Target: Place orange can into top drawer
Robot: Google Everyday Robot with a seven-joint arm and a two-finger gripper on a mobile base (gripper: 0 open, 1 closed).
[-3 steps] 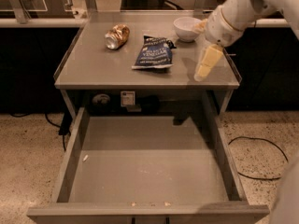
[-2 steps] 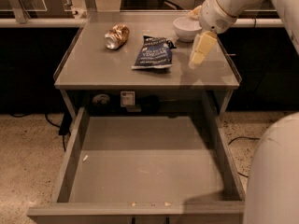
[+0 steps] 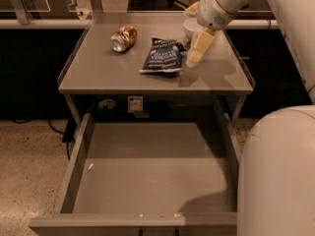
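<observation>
Table top with a bag (image 3: 162, 56) and a bowl (image 3: 189, 27), over a speckled floor (image 3: 29, 176)

The dark blue bag lies flat near the middle of the grey table (image 3: 98, 77). The white bowl stands at the back right, partly hidden. The gripper (image 3: 193, 59) hangs just right of the bag, in front of the bowl. A white label (image 3: 135, 103) sits under the tabletop. A dark cable (image 3: 57, 130) runs along the floor at left.

Shiny metal orange can (image 3: 123, 38), matt metal top drawer (image 3: 147, 173), smooth gripper (image 3: 196, 57) above table (image 3: 98, 70).
</observation>
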